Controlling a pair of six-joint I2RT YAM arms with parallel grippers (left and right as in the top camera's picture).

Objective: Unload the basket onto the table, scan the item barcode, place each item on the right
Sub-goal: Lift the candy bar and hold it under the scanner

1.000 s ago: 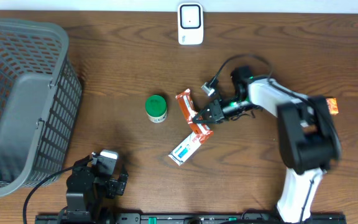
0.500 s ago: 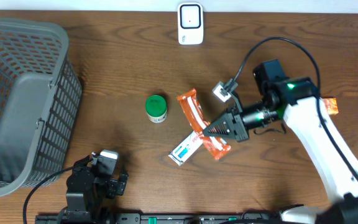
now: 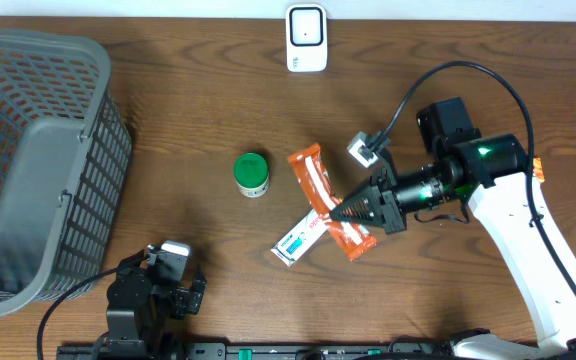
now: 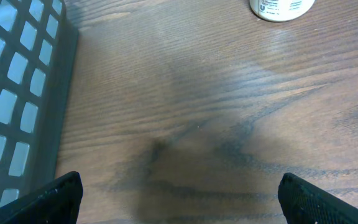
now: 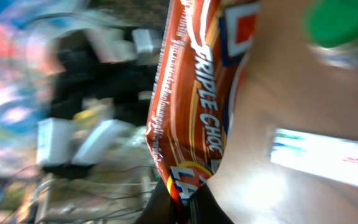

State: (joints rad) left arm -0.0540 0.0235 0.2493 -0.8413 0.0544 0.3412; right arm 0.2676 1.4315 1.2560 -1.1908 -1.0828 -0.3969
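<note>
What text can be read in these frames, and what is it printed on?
"TRIPLE CHOC": on the orange snack bar.
"LA", cut off: lower on the same wrapper.
White packet print and jar label: too blurred to read.

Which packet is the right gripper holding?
The long orange chocolate bar, pinched mid-length by the right gripper. The white-and-blue packet lies loose, not gripped.

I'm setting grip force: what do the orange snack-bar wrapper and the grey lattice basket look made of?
The orange snack-bar wrapper: likely thin plastic film, glossy; it shows printed lettering, sheen and soft creases. The grey lattice basket: probably rigid moulded plastic, matte; even grid openings and a thick rim.
</note>
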